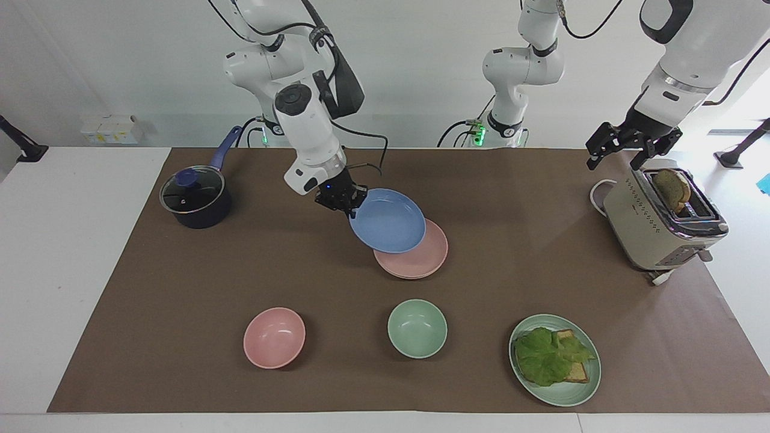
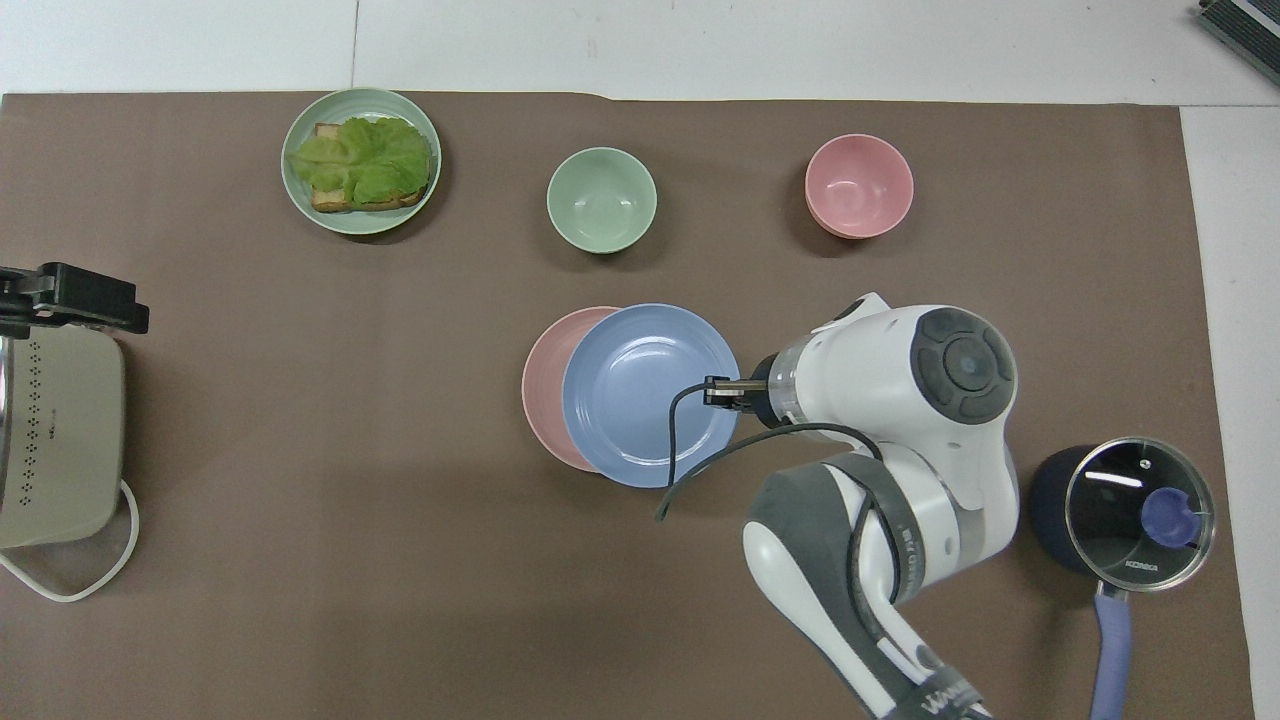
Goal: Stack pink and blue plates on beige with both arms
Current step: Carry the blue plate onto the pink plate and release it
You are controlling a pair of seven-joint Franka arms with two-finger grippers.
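Blue plate (image 1: 388,222) was in the air, pinched at its rim by the clenched right gripper (image 1: 348,203), on the edge toward the right arm's end of the table. It hung partly over the pink plate (image 1: 430,255), off-centre toward the right arm's end, not touching as far as the facing view showed.

Pink plate lay mid-table with a second rim showing just under it. That was probably the beige plate, but I couldn't tell for sure. If so, pink was done and blue was the last one: centre it, lower it, release.

Blue plate was face up and roughly level, maybe a slight tilt. It's round, so no long axis; the only direction was the gripped edge.

Left gripper (image 1: 622,147) waited over the toaster (image 1: 652,231), fingers spread, holding nothing.
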